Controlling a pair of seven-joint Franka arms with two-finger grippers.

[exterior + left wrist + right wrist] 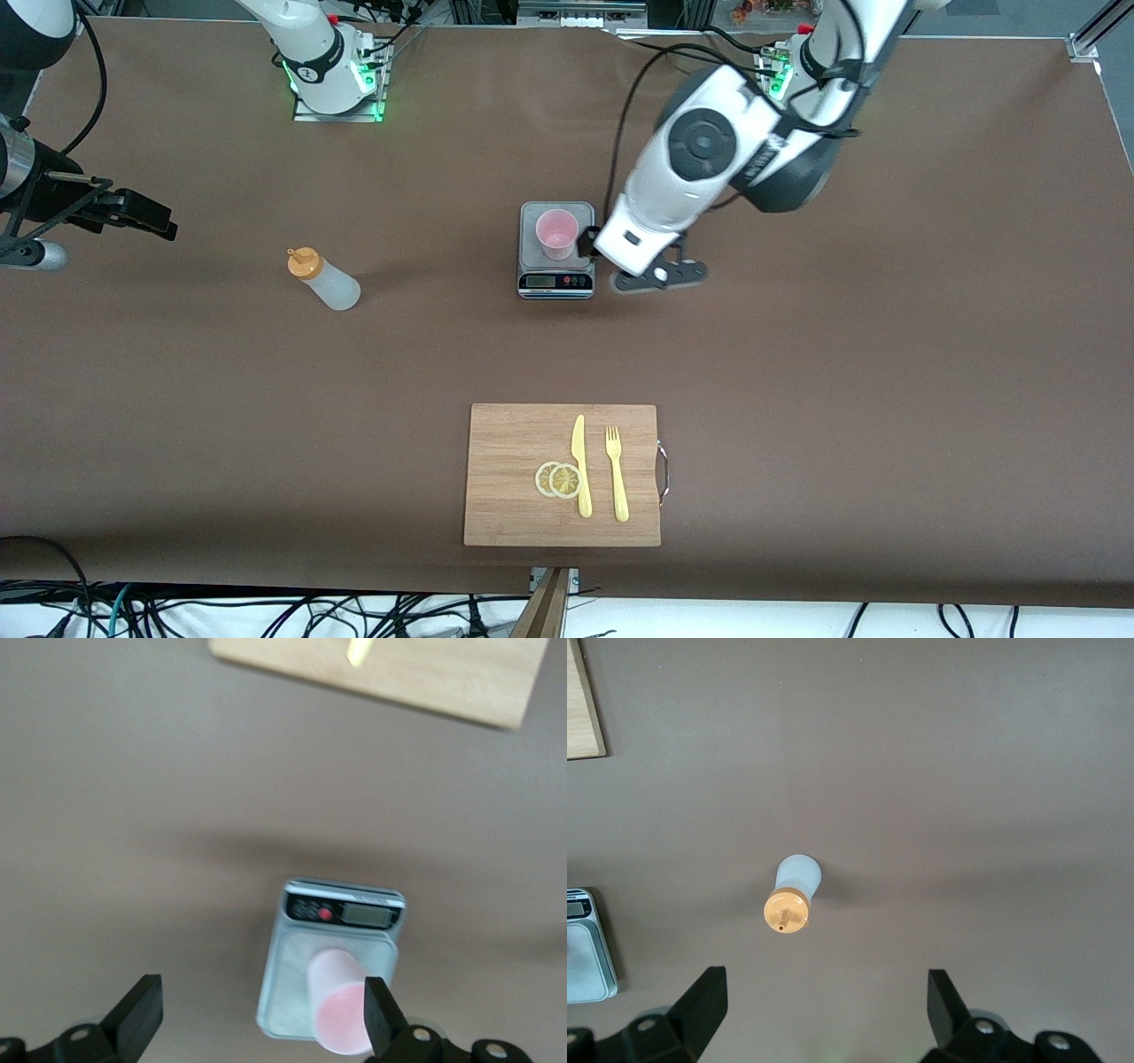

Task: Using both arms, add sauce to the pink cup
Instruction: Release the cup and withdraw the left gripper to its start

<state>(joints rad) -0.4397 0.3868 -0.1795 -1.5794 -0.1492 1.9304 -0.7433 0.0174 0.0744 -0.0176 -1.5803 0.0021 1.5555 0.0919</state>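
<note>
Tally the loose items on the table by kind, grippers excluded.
Translucent plastic squeeze bottle with orange cap: 1
Pale pink plastic cup: 1
Grey digital kitchen scale: 1
Rectangular wooden cutting board: 1
Yellow plastic knife: 1
Yellow plastic fork: 1
Round lemon slices: 2
Total: 8

Brown-covered table, black cables on white floor along its near edge
</note>
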